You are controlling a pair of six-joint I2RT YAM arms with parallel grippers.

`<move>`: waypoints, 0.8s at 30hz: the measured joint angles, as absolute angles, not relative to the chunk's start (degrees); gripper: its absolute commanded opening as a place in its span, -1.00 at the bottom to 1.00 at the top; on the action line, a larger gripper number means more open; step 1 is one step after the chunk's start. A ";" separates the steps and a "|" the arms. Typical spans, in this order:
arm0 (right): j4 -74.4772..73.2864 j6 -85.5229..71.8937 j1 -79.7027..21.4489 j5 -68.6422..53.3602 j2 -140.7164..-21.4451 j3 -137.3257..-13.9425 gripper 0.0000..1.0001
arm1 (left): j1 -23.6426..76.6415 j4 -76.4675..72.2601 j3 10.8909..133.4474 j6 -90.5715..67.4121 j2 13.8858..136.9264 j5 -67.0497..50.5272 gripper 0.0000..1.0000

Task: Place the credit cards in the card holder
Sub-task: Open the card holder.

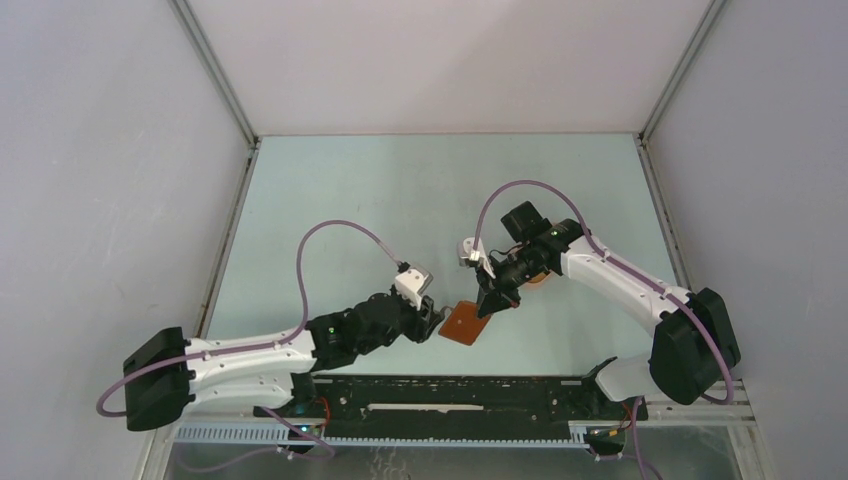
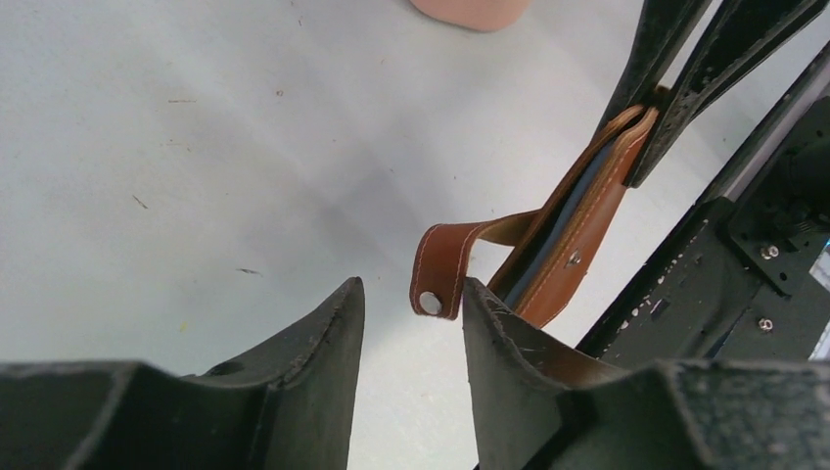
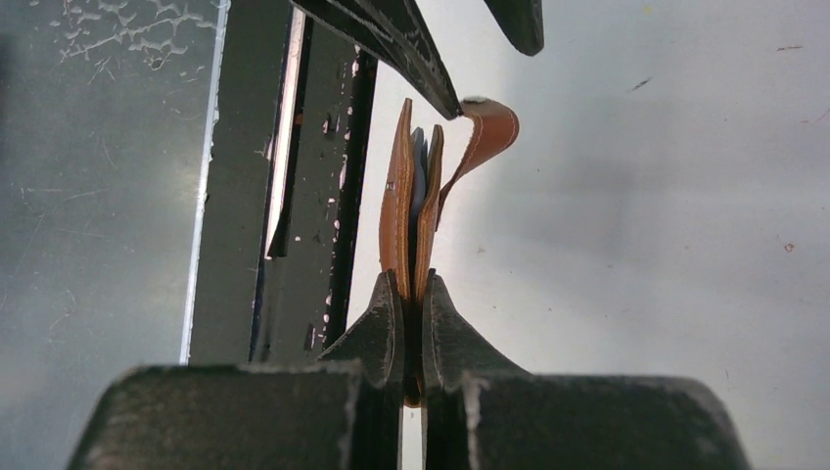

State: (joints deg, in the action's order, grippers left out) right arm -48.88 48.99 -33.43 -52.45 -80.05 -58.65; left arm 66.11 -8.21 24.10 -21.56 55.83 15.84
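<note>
**Item:** small reddish-brown leather bifold card holder (image 1: 462,325), folded almost flat and held in the air above the table, near the middle of its near edge.
**Held by:** right gripper (image 3: 413,294), fingers pressed together on the folded leaves.
**Contents:** thin blue-grey plastic card (image 2: 560,230), its edge showing between the leaves; no other cards appear in any view.
**Fastening:** stitched leather snap tab (image 2: 440,259), undone. It curls out between the parted fingers of the left gripper (image 2: 411,304), touching one and not pinched.
**Status, judged:** loading looks finished or nearly so; the snap remains to be closed.
**Markings:** no brand, label or writing legible.
**Adjacent:** pink tray (image 2: 470,8), rim only.
</note>
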 measured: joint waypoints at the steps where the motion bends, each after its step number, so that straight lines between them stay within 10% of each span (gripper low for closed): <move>1: -48.93 49.04 -33.45 -52.47 -80.05 -58.65 -1.00 | 66.04 -8.51 24.10 -21.32 56.53 15.66 0.00; 24: -54.68 57.76 -33.52 -54.92 -80.27 -58.65 -1.00 | 65.47 -19.51 18.31 -14.31 55.66 5.23 0.32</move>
